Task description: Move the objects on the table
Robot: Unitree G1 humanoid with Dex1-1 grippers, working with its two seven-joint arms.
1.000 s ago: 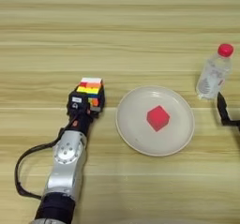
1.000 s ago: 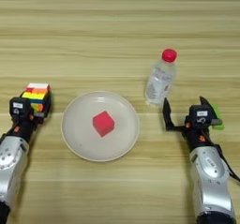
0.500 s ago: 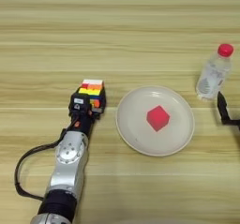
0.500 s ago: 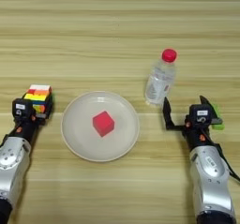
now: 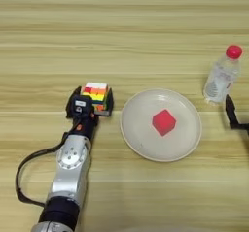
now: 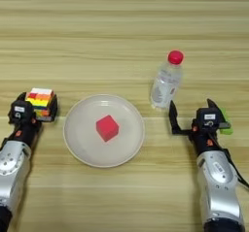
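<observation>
1. The left gripper (image 5: 92, 105), at left centre on the light wooden table (image 5: 121, 27), has its black fingers standing either side of the multicoloured puzzle cube (image 5: 95, 93); whether they actually pinch it, I cannot tell.
2. The small plain red cube (image 5: 164, 122) lies inside the round cream plate (image 5: 141, 146), mid-frame.
3. The right gripper (image 6: 193, 117) rests spread wide and empty, just below the upright clear plastic bottle with a red cap (image 6: 166, 82), not lined up for a grasp.

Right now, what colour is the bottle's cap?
Red. The bottle's cap shows best in the right eye view.

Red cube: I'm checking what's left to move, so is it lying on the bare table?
No, the red cube lies inside the cream plate.
</observation>
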